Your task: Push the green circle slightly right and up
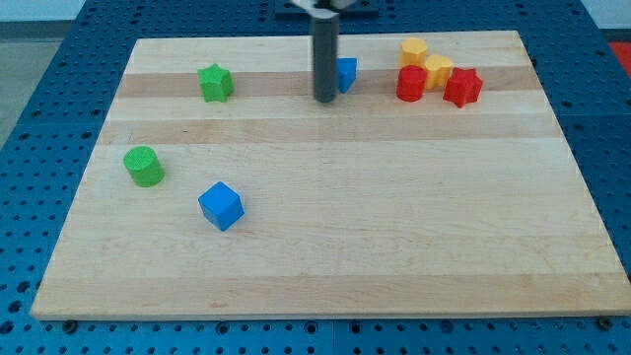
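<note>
The green circle (144,166) lies near the board's left edge. My tip (324,100) is at the view's top centre, far to the right of and above the green circle. The rod partly hides a blue block (346,74) just behind it, shape unclear. A green star (215,83) sits at the upper left. A blue cube (220,205) lies just right of and below the green circle.
A cluster at the upper right holds two yellow blocks (414,49) (438,69), a red cylinder (410,84) and a red star (461,88). The wooden board (394,227) rests on a blue perforated table.
</note>
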Controlling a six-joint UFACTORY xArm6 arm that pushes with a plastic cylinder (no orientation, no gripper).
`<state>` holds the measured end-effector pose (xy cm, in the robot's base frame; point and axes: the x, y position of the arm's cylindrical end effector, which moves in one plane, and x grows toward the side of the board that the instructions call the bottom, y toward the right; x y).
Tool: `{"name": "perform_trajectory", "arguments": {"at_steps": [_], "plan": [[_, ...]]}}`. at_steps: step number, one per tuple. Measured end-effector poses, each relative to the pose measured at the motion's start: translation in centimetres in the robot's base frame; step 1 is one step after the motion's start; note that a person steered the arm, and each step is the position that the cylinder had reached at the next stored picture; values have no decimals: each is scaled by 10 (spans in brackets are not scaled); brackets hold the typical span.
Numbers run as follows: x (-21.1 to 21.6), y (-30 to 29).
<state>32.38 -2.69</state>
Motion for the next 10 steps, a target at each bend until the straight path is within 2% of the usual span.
{"name": "perform_trajectory", "arguments": {"at_steps": [1, 2, 3, 5, 7, 8, 9, 10], "plan": [[-8, -3], [-19, 63], [-19, 91], [-19, 16], [33, -24], [43, -44], [65, 8], [108, 8]]}}
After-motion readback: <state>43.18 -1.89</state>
